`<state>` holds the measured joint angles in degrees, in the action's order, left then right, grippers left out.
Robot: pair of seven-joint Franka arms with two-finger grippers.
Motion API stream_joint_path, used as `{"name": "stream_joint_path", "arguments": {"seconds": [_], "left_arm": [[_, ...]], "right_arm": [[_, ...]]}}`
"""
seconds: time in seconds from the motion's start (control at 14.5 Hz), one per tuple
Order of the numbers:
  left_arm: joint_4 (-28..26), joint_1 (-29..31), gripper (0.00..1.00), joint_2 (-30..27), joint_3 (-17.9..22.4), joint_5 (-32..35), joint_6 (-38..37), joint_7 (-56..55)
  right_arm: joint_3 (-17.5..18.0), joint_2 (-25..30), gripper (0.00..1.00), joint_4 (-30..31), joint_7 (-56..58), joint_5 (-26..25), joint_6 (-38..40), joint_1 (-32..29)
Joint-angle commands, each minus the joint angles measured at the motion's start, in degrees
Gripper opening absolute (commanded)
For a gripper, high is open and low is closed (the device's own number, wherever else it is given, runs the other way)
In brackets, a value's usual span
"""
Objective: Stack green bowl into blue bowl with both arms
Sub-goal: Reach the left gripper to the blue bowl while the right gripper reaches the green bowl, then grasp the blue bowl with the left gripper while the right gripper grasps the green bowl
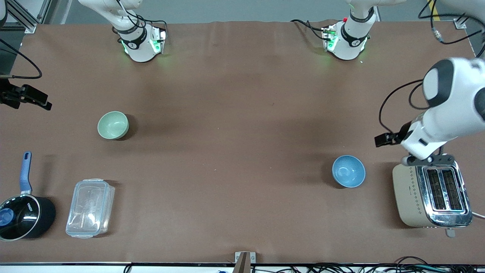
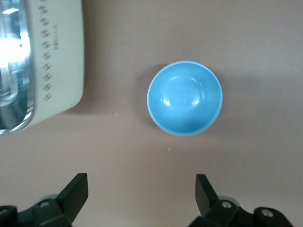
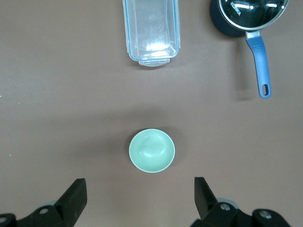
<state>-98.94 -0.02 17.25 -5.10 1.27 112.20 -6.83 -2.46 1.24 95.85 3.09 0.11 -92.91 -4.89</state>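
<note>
1. Front view, nearest the camera: a black saucepan [image 1: 24, 218] with a blue handle and a clear plastic container [image 1: 90, 207] sat toward the right arm's end of the surface [image 1: 235, 125], and a toaster [image 1: 432, 195] toward the left arm's end. None of them belongs to the task.
2. Farther from that camera, the blue bowl [image 1: 348, 171] stood upright and empty just beside the toaster, apart from it.
3. The left hand [image 2: 141, 195] hung above the surface near the toaster, its fingers spread wide and holding nothing; its wrist view showed the blue bowl [image 2: 184, 98] lying ahead of the open fingers, not between them.
4. Farther still, the green bowl [image 1: 113, 125] stood upright and empty toward the right arm's end, well apart from the blue bowl.
5. The right hand [image 3: 140, 195] was up over that end of the surface, also spread wide and empty; the green bowl [image 3: 152, 151] lay just ahead of its fingers and roughly centred between them.
6. Judged from this layout, each arm was matched to the bowl at its own end: the right hand was much the nearer to the green bowl, so it seemed the one to lift it and carry it along the surface toward the blue bowl, which the left hand could steady. Nothing was grasped yet.
</note>
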Motion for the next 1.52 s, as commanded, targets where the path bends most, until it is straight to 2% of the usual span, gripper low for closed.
{"name": "stream_joint_path", "arguments": {"seconds": [0.0, 0.41, 0.48, 0.76, 0.9, 0.97, 1.1, 1.24, 1.45], "left_arm": [[-1.9, 1.4, 1.00, 2.9, -0.4, 0.8, 6.4, -0.4], [-4.5, 1.5, 1.00, 10.7, -0.4, 0.3, 20.5, -0.6], [-5.2, 1.5, 0.96, 11.8, -0.4, 0.1, 22.7, -0.7], [-5.2, 1.5, 0.67, 15.1, -0.6, -0.1, 26.3, -0.8], [-4.8, 1.0, 0.32, 15.4, -0.9, 0.0, 25.9, -2.8], [-4.7, 0.5, 0.19, 15.7, -0.9, 0.0, 25.9, -4.0], [-4.4, 0.4, 0.02, 16.6, -1.0, 0.0, 25.9, -6.0], [-3.8, 0.4, 0.00, 16.1, -1.1, 0.0, 25.7, -6.1], [-2.0, 0.8, 0.00, 14.0, -4.8, 0.0, 20.6, -9.6]], "right_arm": [[0.4, 0.2, 1.00, 5.4, 4.1, 0.9, -4.0, -3.4], [0.4, -2.9, 1.00, 18.5, 8.7, 1.3, -19.4, -8.6], [0.4, -4.5, 1.00, 19.5, 8.8, 2.3, -20.6, -8.9], [0.4, -13.3, 0.98, 20.0, 16.4, 8.2, -23.3, -11.8], [0.4, -17.3, 0.98, 20.0, 18.4, 8.5, -23.9, -12.4], [0.4, -19.6, 0.96, 20.0, 20.0, 9.5, -24.1, -12.9], [0.4, -22.6, 0.94, 20.3, 23.3, 12.6, -24.1, -13.1], [0.4, -24.0, 0.90, 21.0, 24.2, 13.7, -24.4, -13.1], [0.5, -24.2, 0.80, 24.8, 24.6, 13.8, -25.4, -13.0]]}}
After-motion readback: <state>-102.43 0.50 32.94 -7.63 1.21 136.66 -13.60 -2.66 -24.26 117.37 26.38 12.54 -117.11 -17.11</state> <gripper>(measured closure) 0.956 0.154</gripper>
